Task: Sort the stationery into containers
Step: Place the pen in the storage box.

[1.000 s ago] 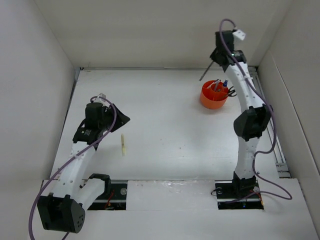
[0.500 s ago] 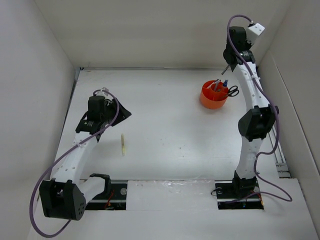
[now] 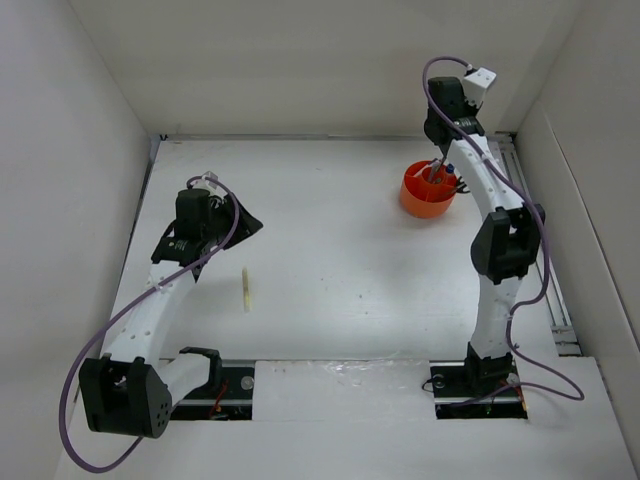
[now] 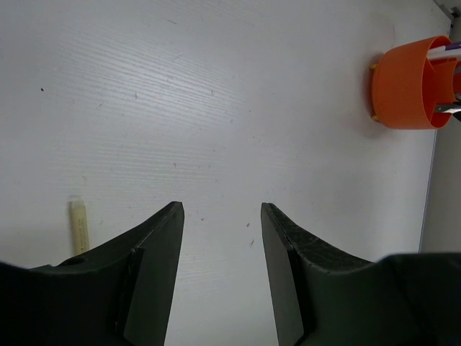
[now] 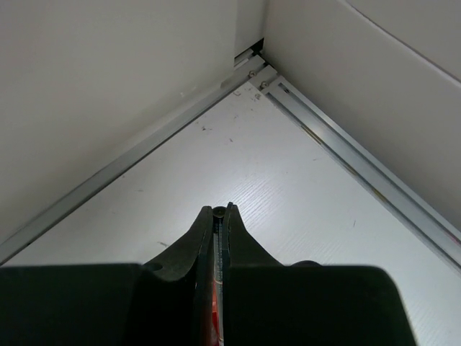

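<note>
The orange organiser cup (image 3: 425,195) stands at the back right of the table, and in the left wrist view the cup (image 4: 407,86) has pens sticking out of it. My right gripper (image 3: 440,140) points nearly level over the cup's far side. In the right wrist view this gripper (image 5: 221,210) is shut on a thin dark pen (image 5: 218,213), with orange showing below the jaws. A pale yellow stick (image 3: 245,289) lies on the table at the left. My left gripper (image 3: 245,225) hovers behind it, open and holding nothing (image 4: 222,207); the stick (image 4: 78,225) lies just left of its left finger.
White walls enclose the table on three sides. A metal rail (image 5: 360,169) runs along the right wall and meets another at the back right corner. The right arm's elbow (image 3: 505,245) hangs near the cup's front right.
The right arm swung its wrist toward the back right, then returned over the cup, and the pen tip now reaches down to it. The left arm shifted slightly, then stayed put.
</note>
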### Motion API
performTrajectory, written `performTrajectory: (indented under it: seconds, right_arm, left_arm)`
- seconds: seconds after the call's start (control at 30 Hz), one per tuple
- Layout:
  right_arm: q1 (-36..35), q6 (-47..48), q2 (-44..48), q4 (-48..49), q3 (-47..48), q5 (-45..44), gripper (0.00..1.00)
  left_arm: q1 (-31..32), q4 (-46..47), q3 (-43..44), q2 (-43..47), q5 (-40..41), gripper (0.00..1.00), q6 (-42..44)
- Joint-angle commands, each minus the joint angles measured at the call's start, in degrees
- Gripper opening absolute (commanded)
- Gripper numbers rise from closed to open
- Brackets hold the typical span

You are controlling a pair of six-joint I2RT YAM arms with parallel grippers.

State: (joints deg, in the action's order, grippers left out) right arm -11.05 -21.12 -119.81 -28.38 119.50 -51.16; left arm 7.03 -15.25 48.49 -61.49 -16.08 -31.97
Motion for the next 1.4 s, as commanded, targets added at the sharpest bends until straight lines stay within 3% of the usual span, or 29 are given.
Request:
performTrajectory:
  seconds: [0.0, 0.5, 0.6, 0.77, 0.87, 1.13, 1.2, 1.27, 1.3, 1.33, 1.37]
  right_arm:
    - [-1.69, 0.82, 0.8, 4.12, -0.76, -3.42, 0.0]
    - [-3.8, 0.82, 0.8, 5.79, -5.68, -7.12, 0.0]
    - [-4.33, 0.82, 1.33, 5.27, -6.29, -7.64, 0.06]
    - [-4.33, 0.29, 2.47, 5.27, -6.3, -6.86, 0.26]
    - [-4.86, -0.23, 2.47, 4.65, -6.3, -6.24, 0.33]
    - [-6.61, -3.39, 5.98, 1.32, -5.77, -2.48, 0.39]
    - [-7.93, -4.62, 8.26, 0.7, -5.77, 0.17, 0.39]
    - [-9.16, -5.68, 9.76, 0.09, -6.48, 6.72, 0.29]
    - [-10.56, -5.68, 11.25, 0.08, -8.3, 9.12, 0.23]
    - [-11.44, -6.9, 11.96, 0.08, -9.37, 11.41, 0.08]
    - [-12.23, -7.7, 12.58, 0.08, -10.42, 16.91, 0.0]
  left_arm:
    - [0.09, 1.62, 1.79, 0.15, -0.62, 0.44, 0.85]
    - [0.09, 1.62, 1.78, 0.15, -0.62, 0.44, 0.85]
    - [0.09, 1.62, 1.26, 0.15, -1.15, 0.44, 0.85]
    - [0.09, 1.62, 1.26, -0.38, -1.15, 0.44, 0.85]
    - [0.09, 1.62, 1.26, -0.38, -1.68, 0.44, 0.85]
    - [0.09, 1.62, 1.26, 0.15, -2.2, 0.44, 0.85]
    - [0.09, 1.62, 1.87, 0.15, -2.21, 0.44, 0.85]
    - [0.09, 1.62, 1.87, 0.15, -2.21, 0.44, 0.85]
    - [0.09, 2.23, 2.57, 0.15, -2.21, 0.44, 0.24]
    - [0.09, 2.24, 3.18, 0.15, -2.21, 0.44, -0.37]
    - [0.09, 2.85, 3.19, -0.38, -2.81, 0.44, -0.9]
